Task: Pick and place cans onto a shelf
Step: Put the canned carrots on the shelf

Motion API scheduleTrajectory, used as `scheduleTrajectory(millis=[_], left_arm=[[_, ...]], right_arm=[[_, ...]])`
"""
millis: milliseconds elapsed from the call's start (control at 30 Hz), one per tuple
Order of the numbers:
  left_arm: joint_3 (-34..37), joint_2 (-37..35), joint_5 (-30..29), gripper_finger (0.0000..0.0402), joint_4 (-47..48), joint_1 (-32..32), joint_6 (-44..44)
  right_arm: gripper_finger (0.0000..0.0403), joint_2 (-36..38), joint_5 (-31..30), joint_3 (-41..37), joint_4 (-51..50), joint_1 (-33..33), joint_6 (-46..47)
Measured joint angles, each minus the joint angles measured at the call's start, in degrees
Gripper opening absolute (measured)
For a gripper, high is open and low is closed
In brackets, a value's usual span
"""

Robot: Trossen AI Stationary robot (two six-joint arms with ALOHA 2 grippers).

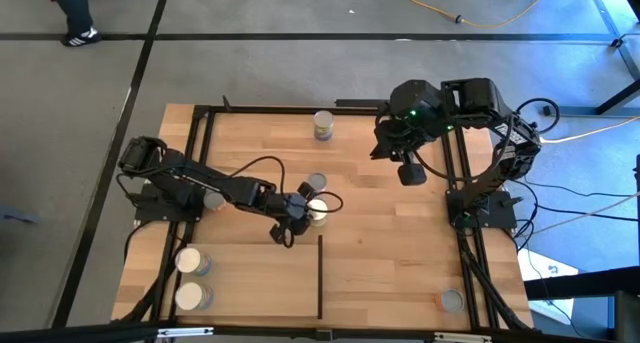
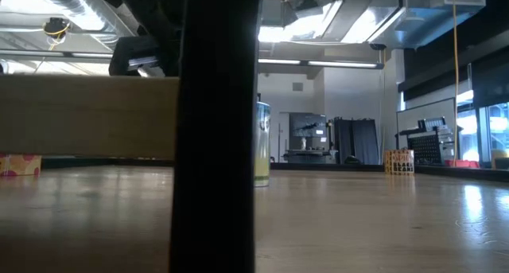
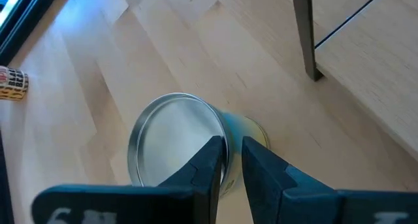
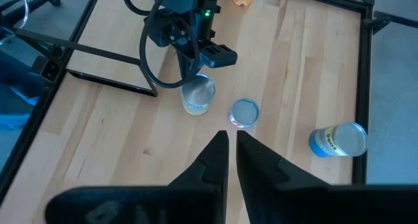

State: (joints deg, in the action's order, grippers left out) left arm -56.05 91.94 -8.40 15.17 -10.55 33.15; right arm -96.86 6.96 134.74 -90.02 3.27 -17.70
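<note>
Two cans with pale tops stand close together at the table's left side, near its lower corner in the high view.

Toward the centre, the left arm reaches across the tabletop. The left gripper is positioned over the centre can, which stands upright on the wood. In the left wrist view its fingers are drawn almost together, with only a narrow slit between them, and the can's rim lies at that slit. Whether the rim is actually pinched cannot be determined.

A grey-topped can stands just beside the centre can, apart from it. A blue-labelled can stands alone near the table's far edge.

The shelf divider, a thin black upright, starts just below the left gripper in the high view and runs to the near edge. All five cans named so far stand clear of it.

On the right, the right gripper is raised above the table, well apart from every can. Its fingers are closed to a thin slit and hold nothing.

One further can stands at the table's lower right corner.
</note>
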Motion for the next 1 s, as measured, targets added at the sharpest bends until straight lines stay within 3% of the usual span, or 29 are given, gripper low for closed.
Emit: scheduleTrajectory(millis=[167, 400, 1000], left_arm=[[0.0, 0.0, -1.17, 0.001, -0.06, 0.0, -1.93], [-0.72, 0.06, -1.36, 0.0003, 1.18, 0.02, -11.98], [-16.23, 0.27, -3.3, 0.0, 24.67, -0.02, -31.62]], right_arm=[[0.0033, 0.0, 0.02, 0.0, 0.0, -0.02, -0.93], [0.0033, 0.0, 0.04, 0.0, 0.0, 0.0, -0.87], [0.0033, 0.0, 0.11, 0.0, 0.0, 0.0, -0.98]])
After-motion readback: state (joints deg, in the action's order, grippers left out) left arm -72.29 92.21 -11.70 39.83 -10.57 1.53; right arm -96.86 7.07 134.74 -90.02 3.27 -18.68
